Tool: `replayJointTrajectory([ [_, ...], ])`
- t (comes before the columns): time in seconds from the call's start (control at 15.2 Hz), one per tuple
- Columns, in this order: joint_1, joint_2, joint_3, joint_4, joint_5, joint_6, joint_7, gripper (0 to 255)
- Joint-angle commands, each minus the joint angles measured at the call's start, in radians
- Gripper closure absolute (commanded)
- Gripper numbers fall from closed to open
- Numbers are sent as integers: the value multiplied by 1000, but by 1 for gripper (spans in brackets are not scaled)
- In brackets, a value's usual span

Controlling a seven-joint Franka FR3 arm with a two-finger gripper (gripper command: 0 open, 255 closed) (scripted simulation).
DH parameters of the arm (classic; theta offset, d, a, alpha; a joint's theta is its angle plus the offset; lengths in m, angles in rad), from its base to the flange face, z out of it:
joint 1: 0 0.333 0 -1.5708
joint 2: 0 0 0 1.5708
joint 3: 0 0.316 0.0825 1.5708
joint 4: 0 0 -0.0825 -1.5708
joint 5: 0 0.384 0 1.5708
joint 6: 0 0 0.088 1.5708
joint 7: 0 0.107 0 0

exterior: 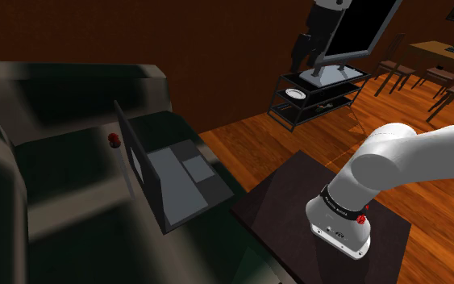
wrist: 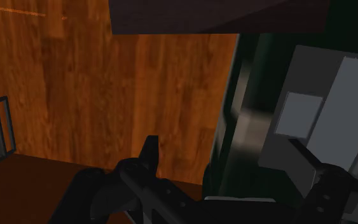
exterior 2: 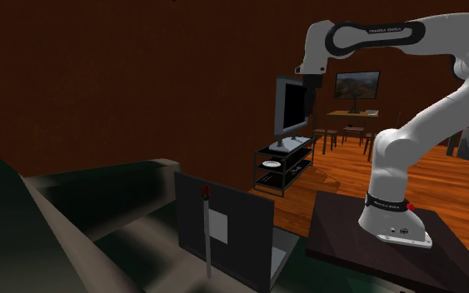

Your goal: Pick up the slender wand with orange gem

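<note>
On the dark green sofa [exterior: 23,161], an open grey laptop [exterior: 181,173] sat on the seat by the edge nearest the robot's stand [exterior: 281,202], its keyboard facing that edge. The wand [exterior 2: 207,237] stood upright on the seat just behind the laptop's raised lid, farther in from that edge. It was a thin pale shaft topped with a small orange-red gem [exterior: 114,139]. In the second exterior view the shaft crossed in front of the lid's back face, close to the lid's left side, and the gem reached about the height of the lid's top edge. Whether the shaft touched the lid could not be told.

The white arm [exterior 2: 424,125] rose from the stand and arched high over the wood floor [wrist: 107,83]. Its black gripper [exterior 2: 307,100] hung in the air well apart from the wand, seen against the dark television [exterior: 362,24] on a low black rack [exterior: 314,101]. A white plate [exterior: 295,93] lay on the rack's middle shelf. In the wrist view the two black fingers stood apart with nothing between them, so the jaws were released and empty. Beyond them lay the floor, the sofa's front edge and part of the laptop's keyboard deck.
</note>
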Motion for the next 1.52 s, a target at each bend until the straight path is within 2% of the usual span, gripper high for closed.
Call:
replayJointTrajectory([
  [0.0,0,0,0,0,0,0,0,0],
  [0.79,111,209,177,7,123,279,114,0],
  [1.45,168,454,330,119,138,483,214,0],
])
